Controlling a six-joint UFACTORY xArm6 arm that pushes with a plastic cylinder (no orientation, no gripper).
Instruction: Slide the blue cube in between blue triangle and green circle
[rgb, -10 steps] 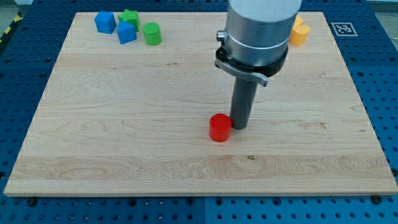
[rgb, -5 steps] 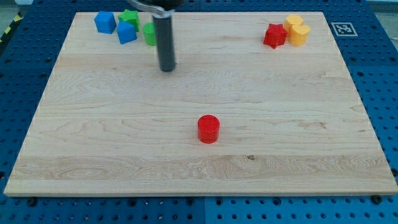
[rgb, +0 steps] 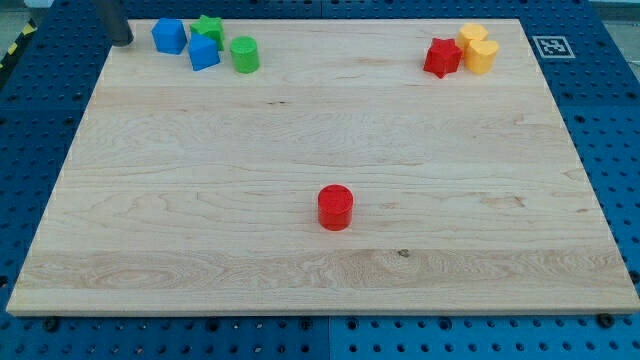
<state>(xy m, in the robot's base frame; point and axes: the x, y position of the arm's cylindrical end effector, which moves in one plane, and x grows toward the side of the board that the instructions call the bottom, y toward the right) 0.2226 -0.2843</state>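
My tip (rgb: 121, 43) stands at the board's top left corner, just left of the blue blocks. The blue cube lies closest to it. The blue triangle (rgb: 204, 53) sits to the right and slightly below it. The green circle (rgb: 245, 54) is right of the cube. A green star (rgb: 209, 27) sits above the triangle, touching it. The tip touches none of them.
A red cylinder (rgb: 336, 207) lies near the board's middle, lower half. A red star (rgb: 441, 57) and two yellow blocks (rgb: 479, 48) cluster at the top right. The wooden board (rgb: 320, 270) lies on a blue perforated table.
My tip moved from beside the red cylinder up and left, past the green circle, to the top left corner. The red cylinder shifted slightly left early on.
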